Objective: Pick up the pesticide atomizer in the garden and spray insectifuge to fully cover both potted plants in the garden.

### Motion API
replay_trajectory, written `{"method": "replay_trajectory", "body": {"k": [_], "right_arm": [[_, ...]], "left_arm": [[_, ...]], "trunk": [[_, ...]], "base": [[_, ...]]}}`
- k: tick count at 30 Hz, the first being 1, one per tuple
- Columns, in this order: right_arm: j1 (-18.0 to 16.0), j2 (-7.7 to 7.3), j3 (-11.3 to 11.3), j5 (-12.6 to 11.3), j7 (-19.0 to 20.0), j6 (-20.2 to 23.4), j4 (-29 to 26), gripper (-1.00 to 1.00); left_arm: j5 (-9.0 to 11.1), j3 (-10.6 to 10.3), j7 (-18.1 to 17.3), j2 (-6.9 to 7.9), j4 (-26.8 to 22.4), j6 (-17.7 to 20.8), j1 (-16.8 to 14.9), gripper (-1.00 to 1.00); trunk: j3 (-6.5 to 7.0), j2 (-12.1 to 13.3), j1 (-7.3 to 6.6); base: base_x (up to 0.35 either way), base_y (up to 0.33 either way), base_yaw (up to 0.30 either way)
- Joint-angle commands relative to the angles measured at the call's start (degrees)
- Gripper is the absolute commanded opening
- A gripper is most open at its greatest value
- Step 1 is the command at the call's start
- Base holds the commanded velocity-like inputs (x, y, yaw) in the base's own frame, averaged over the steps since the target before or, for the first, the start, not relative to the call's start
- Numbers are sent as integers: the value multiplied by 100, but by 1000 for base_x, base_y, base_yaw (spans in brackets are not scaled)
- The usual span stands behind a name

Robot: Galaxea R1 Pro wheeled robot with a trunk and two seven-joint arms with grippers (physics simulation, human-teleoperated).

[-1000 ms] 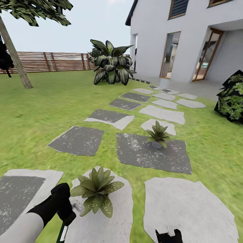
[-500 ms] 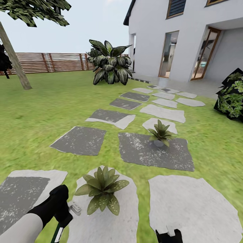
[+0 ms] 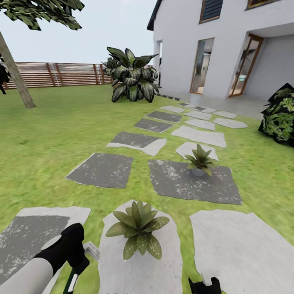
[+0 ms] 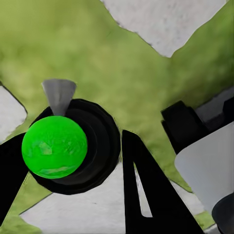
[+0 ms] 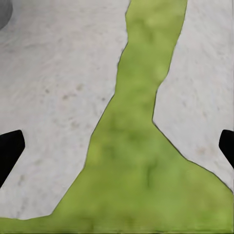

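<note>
My left gripper is at the bottom left of the head view, shut on the pesticide atomizer. Its pale trigger head points toward the near potted plant, which sits on a pale stepping stone just right of the gripper. In the left wrist view the atomizer shows end-on as a dark round body between the fingers. The far potted plant stands on a dark grey stone. My right gripper hangs open over stone and grass, and the right wrist view shows its fingertips wide apart.
Lawn with grey and pale stepping stones leads to a white house. A big striped broad-leaved plant stands at the back, a dark bush at the right, and a tree trunk and a slatted fence at the left.
The whole head picture has shifted, so both potted plants and the stones now sit further right. Both arms keep the same pose, the left still holding the atomizer.
</note>
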Motion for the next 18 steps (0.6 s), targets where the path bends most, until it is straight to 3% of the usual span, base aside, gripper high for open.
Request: {"method": "replay_trajectory", "body": {"k": [1, 10, 14, 18], "right_arm": [[-5, -2, 17, 13, -1, -20, 8, 100], [-5, -10, 9, 12, -4, -20, 4, 100], [-5, -11, 8, 12, -5, -21, 2, 100], [-5, -11, 8, 12, -5, -20, 4, 100]], "left_arm": [[-53, -15, -62, 4, -20, 14, -3, -100], [-53, -3, -94, -20, -89, 37, -146, -100], [-47, -18, -121, -31, -199, 46, -491, -100], [-36, -47, -146, -32, -226, 49, -846, -100]], "trunk": [[-5, -2, -3], [-5, -2, -3], [-5, -2, -3], [-5, -2, -3]], "base": [[-168, 283, -268], [-149, 153, -294], [-14, 12, -258], [-1, 1, -44]]}}
